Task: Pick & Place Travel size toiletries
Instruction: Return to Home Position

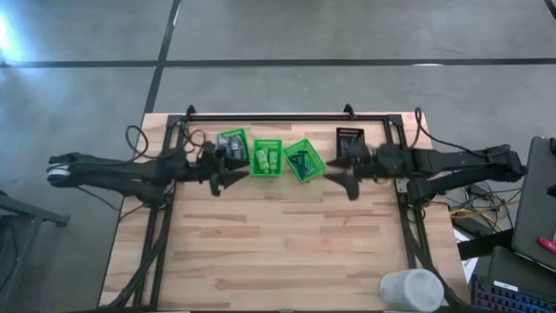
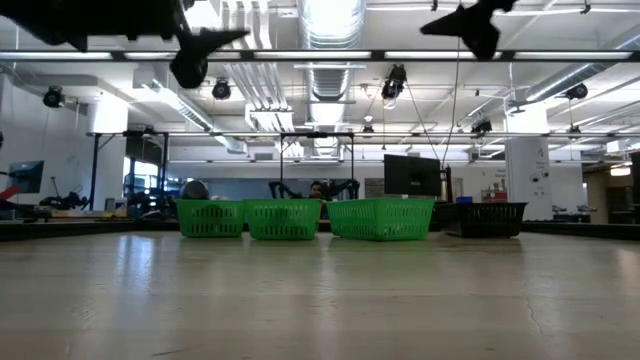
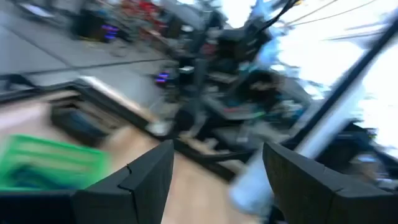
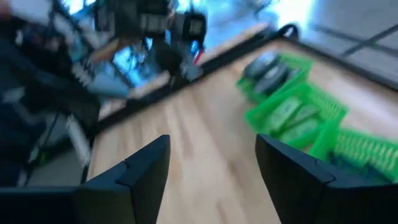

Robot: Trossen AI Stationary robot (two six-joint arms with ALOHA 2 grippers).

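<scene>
Looking down on the table (image 1: pixel 278 252), you see both arms reaching toward its middle near the far edge. Your left gripper (image 3: pixel 217 149) hangs above the wood just beside the left green basket (image 1: pixel 234 132); its claw is released, fingers wide apart, with nothing between them. Your right gripper (image 4: pixel 212 142) hangs near the black basket (image 1: pixel 349 132), beside the right green basket (image 1: pixel 314 149), also released and empty. The toiletries lie inside the baskets: dark grey tubes (image 1: pixel 233 149) in the left one, green bottles (image 1: pixel 267 160) in the middle green basket (image 1: pixel 267 141), and black-and-green sticks (image 1: pixel 301 163) in the right one. A white cylinder (image 1: pixel 410 289) stands at the near right corner.
</scene>
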